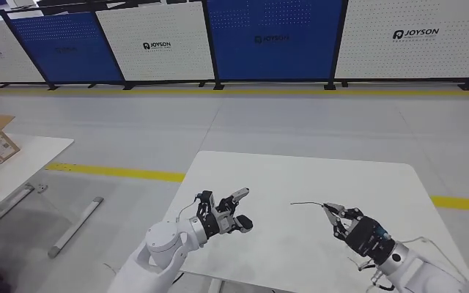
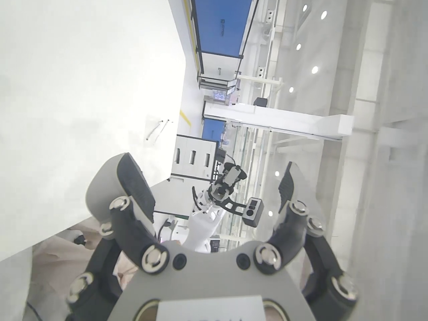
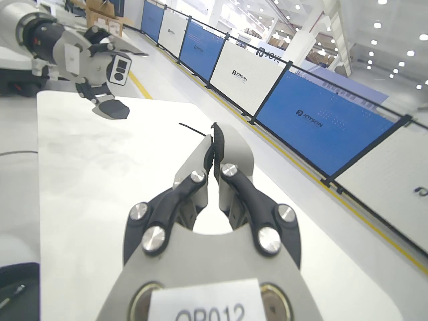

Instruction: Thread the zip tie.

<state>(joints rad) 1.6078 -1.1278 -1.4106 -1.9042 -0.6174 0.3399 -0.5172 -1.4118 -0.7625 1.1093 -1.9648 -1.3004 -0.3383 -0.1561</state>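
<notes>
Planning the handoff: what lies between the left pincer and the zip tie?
Nothing but bare table, as the top view shows, from left pincer to zip tie.

1. A white table [image 1: 293, 220] stands on a pale grey floor [image 1: 220, 124].
2. Two yellow lines [image 1: 117, 173] cross the floor, one near, one far.
3. Blue and white partition panels [image 1: 275, 40] line the far side.
4. A second table [image 1: 33, 157] stands at left.
5. Round ceiling lights [image 3: 382, 0] shine overhead.

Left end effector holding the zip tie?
No, the left end effector is open and empty; the right end effector grips the zip tie.
</notes>
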